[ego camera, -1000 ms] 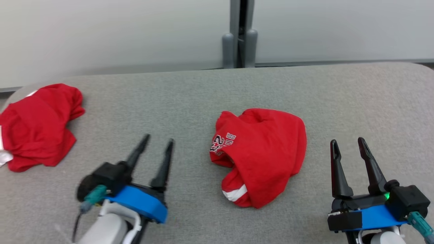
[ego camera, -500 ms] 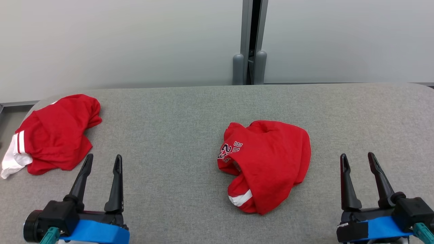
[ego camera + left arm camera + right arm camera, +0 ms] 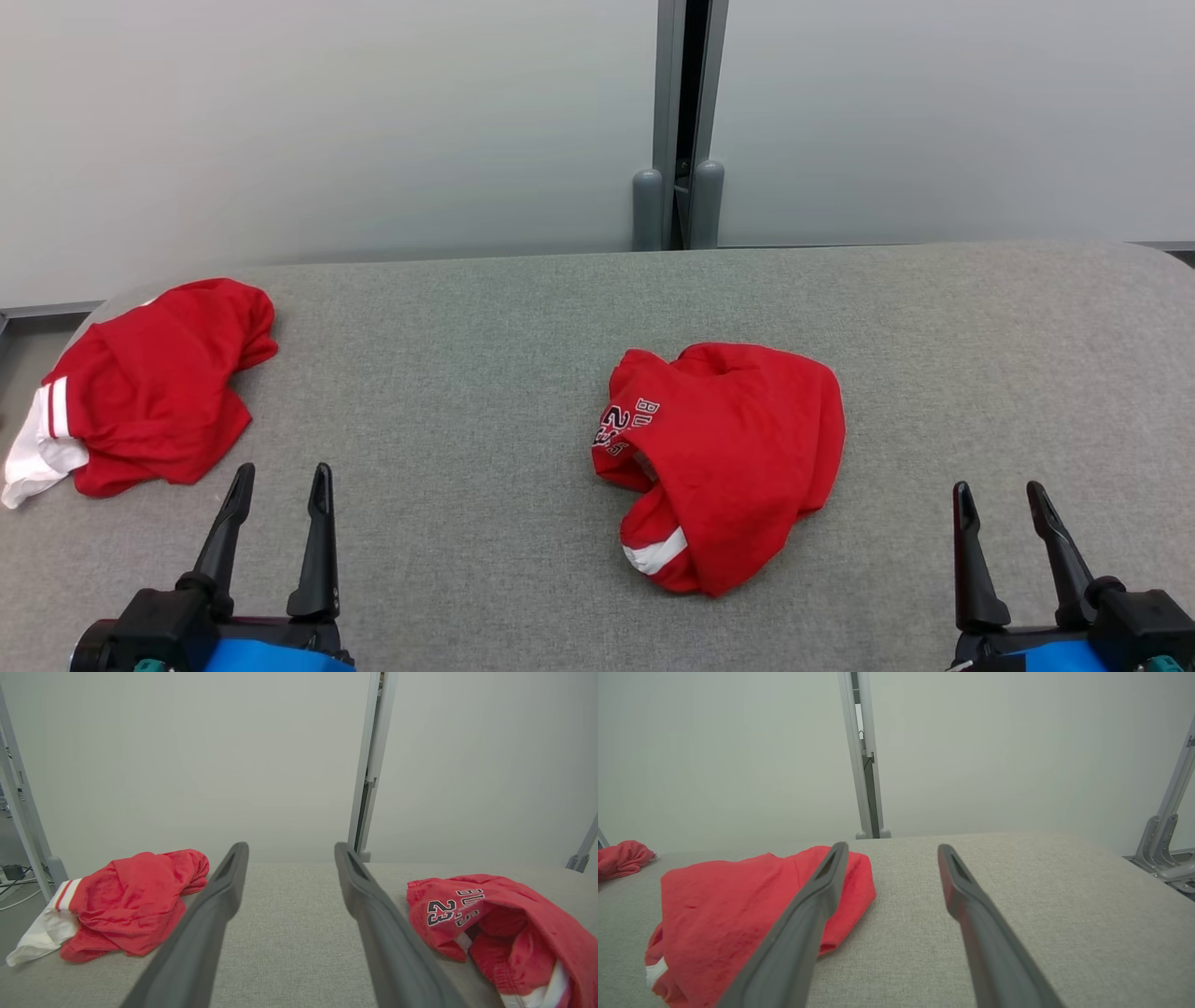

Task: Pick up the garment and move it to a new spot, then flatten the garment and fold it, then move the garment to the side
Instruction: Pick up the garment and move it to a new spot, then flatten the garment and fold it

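On the grey table (image 3: pixel 485 392) the red garment (image 3: pixel 738 448) lies bunched up a little right of centre, neither flattened nor folded, so I judge nearly all the work remains. Another red garment (image 3: pixel 149 383) sits far left. My left gripper (image 3: pixel 283 471) and right gripper (image 3: pixel 998 488) hang near me, spread wide and empty.

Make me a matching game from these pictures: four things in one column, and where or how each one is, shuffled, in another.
Things:
1. left gripper
2. red garment printed 23
3. red garment with white band
4. grey post

Descriptions:
A. crumpled near the middle of the grey table
B. upright behind the table's far edge
C. open, holding nothing
D. bunched at the table's left end

Pairs: 1-C, 2-A, 3-D, 4-B
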